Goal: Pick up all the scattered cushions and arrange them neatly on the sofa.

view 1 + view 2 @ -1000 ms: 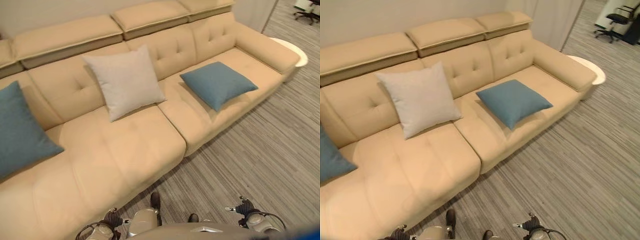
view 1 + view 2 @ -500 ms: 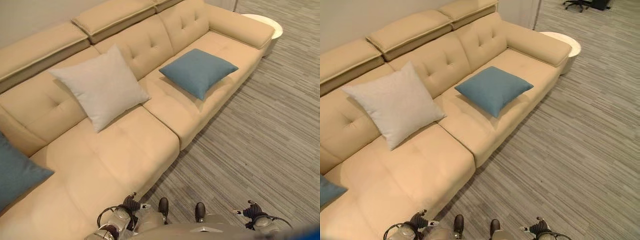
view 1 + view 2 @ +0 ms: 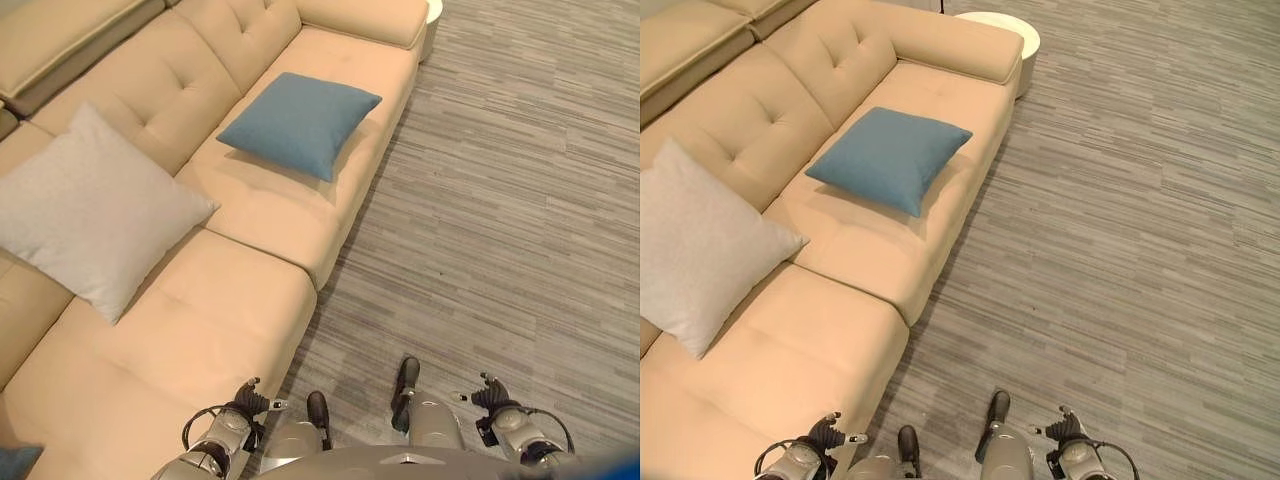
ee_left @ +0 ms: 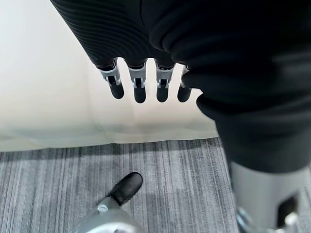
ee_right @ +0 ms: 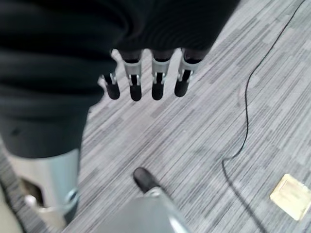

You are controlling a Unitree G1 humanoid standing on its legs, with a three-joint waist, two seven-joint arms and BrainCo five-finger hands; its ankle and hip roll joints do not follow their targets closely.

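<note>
Currently: both hands idle, cushions on sofa

Blue cushion (image 3: 298,122) lies flat on the seat at the right end of the beige sofa (image 3: 230,320), near the armrest, one corner toward the front edge of the seat. Pale grey cushion (image 3: 88,208) leans against the tufted backrest one seat to the left, well apart from the blue one. Corner of another blue cushion (image 3: 18,462) shows at the lower left edge of the left eye view, on the sofa seat.

Left hand (image 4: 141,82) hangs over the sofa's front edge, fingers straight and slightly apart, holding nothing. Right hand (image 5: 146,80) hangs over the striped grey carpet (image 3: 1120,220), fingers likewise straight, apart, empty.

Small round white side table (image 3: 1012,30) stands just beside the sofa's right armrest. A flat tan square (image 5: 291,195) lies on the carpet in the right wrist view.
</note>
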